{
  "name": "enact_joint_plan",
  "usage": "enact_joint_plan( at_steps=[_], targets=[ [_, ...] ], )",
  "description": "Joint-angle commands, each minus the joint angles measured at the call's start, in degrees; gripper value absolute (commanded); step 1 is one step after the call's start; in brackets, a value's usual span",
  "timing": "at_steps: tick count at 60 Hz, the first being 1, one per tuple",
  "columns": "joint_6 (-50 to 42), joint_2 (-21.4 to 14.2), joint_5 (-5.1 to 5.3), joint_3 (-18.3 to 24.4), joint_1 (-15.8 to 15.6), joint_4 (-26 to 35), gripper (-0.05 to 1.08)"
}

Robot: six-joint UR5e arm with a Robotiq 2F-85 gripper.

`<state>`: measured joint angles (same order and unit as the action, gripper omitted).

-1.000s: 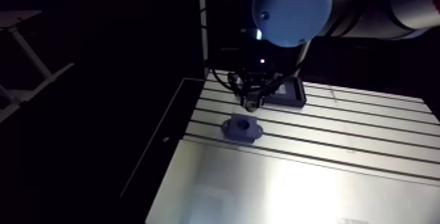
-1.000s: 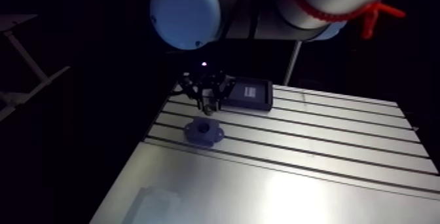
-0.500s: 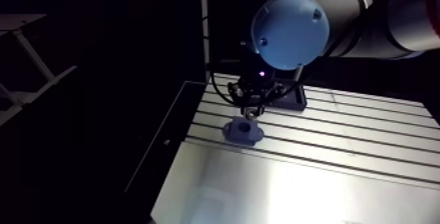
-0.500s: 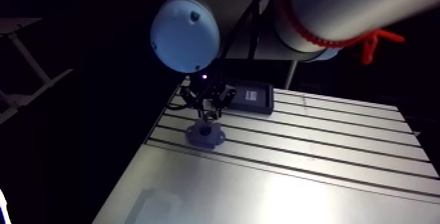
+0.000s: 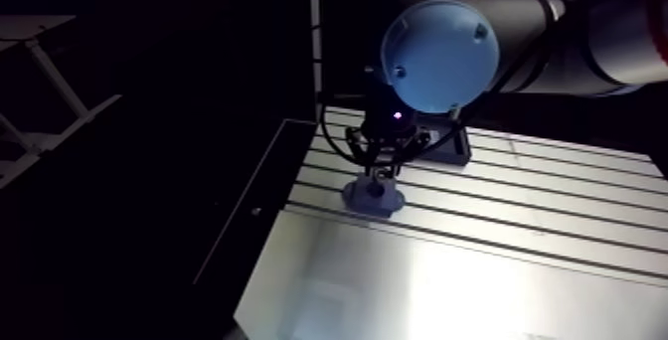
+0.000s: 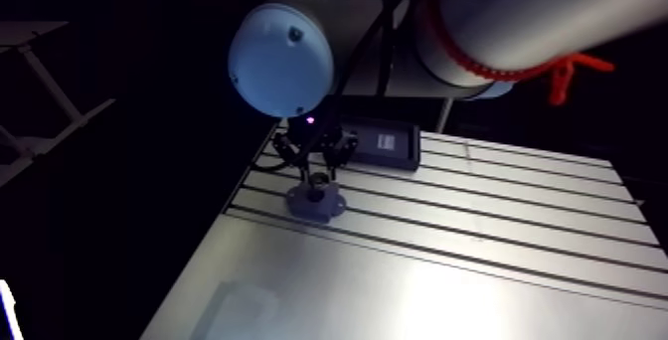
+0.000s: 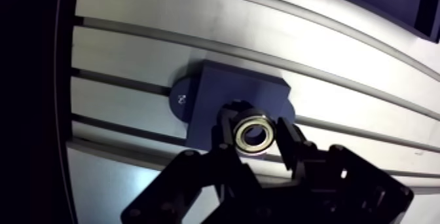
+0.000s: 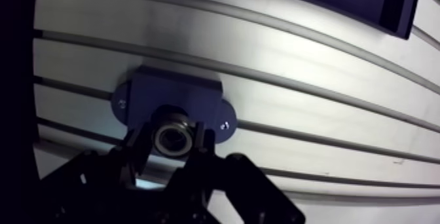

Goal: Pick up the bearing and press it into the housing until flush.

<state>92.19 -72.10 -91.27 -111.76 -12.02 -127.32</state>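
A shiny metal ring bearing (image 7: 252,135) is pinched between the two dark fingers of my gripper (image 7: 253,137), which is shut on it. Directly beneath it lies the dark blue housing (image 7: 216,95), a flat block with rounded ears resting on the slotted table (image 7: 131,50). The bearing hangs just over the housing's bore, which it hides; contact cannot be judged. In the arm view the gripper (image 5: 379,175) stands upright right over the housing (image 5: 372,198).
A flat black tray (image 6: 386,145) lies on the table just behind the housing. The table's left edge (image 5: 268,215) drops off close beside the housing. Bare slotted aluminium (image 6: 477,255) stretches to the right and toward the front.
The gripper has come down with the bearing from above and behind the housing to right over its bore. The arm camera shifted slightly with the arm.
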Motion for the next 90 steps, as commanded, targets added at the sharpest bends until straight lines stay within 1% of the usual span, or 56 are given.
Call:
enact_joint_plan(
  at_steps=[1, 39, 90],
  targets=[
    [0.0, 0.8, -0.08, -0.1, -0.5, -0.8, 0.83],
    [0.4, 2.1, 0.09, 0.0, -0.9, -0.9, 0.83],
    [0.5, 2.6, 0.09, 0.1, -1.0, -0.9, 0.84]
  ],
)
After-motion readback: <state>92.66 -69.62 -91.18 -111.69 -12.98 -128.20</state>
